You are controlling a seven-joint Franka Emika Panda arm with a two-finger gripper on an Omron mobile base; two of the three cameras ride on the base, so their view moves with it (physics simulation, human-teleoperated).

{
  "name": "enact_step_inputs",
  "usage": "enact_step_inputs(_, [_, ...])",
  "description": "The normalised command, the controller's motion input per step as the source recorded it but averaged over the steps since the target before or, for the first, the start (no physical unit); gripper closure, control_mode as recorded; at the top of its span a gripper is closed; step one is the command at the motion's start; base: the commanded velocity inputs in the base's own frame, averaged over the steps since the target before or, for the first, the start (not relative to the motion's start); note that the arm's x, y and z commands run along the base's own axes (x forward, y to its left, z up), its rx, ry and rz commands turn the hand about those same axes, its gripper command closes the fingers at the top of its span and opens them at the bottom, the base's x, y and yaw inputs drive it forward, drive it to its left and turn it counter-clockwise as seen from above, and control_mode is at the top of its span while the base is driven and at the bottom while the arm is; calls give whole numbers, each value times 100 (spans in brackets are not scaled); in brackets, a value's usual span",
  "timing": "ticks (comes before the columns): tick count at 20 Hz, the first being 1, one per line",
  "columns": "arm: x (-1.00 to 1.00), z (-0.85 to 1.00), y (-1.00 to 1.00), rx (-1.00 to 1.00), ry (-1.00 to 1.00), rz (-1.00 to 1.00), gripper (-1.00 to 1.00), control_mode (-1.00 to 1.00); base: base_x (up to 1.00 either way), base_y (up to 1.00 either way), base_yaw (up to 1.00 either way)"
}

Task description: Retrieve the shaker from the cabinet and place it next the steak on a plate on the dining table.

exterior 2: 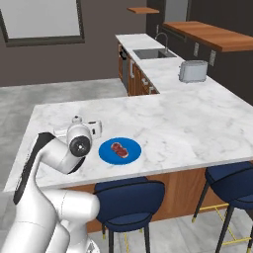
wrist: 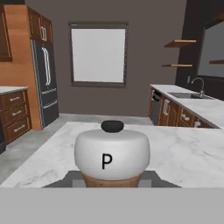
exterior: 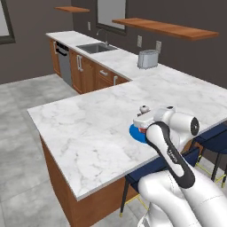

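Fingers of the gripper (wrist: 112, 177) sit close on either side of the shaker (wrist: 112, 154), their dark tips showing just beside its brown wooden neck at the bottom of the hand view, so the claw is narrowed around it and holding it. The shaker fills the near part of that view: a pale, smooth, rounded cap with a black letter P on its face and a small dark knob on top, above a short band of warm wood. Its body below the neck is hidden.

From the left base view the hand hangs low over the near edge of the dining table (exterior: 88, 128), with the arm's white elbow in front of it, and the jaws themselves cannot be made out there. Just beside the hand lies the plate (exterior: 135, 133), a flat, round, bright blue disc, partly covered by the arm. In the right base view the plate (exterior 2: 120, 150) is fully seen, resting on the table near its front edge, and the steak (exterior 2: 118, 148) lies at its middle, a small flat reddish-brown slab. The hand is to the left of the plate here, close to it but apart.

The table top is a broad white marble slab with thin grey veins, on a brown wooden base. A dark blue chair (exterior 2: 129, 197) with a rounded padded seat is tucked under the edge below the plate. Farther back, a silvery toaster (exterior 2: 192, 70) stands on the adjoining marble counter.
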Motion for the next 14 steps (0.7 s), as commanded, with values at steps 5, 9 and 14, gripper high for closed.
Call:
enact_step_inputs(5, [27,-43,9,0,0,0,100,-100,0,0,0])
enact_step_inputs(9, [27,-56,16,0,0,1,100,-100,0,0,0])
enact_step_inputs(14, [26,-56,21,0,0,1,100,-100,0,0,0])
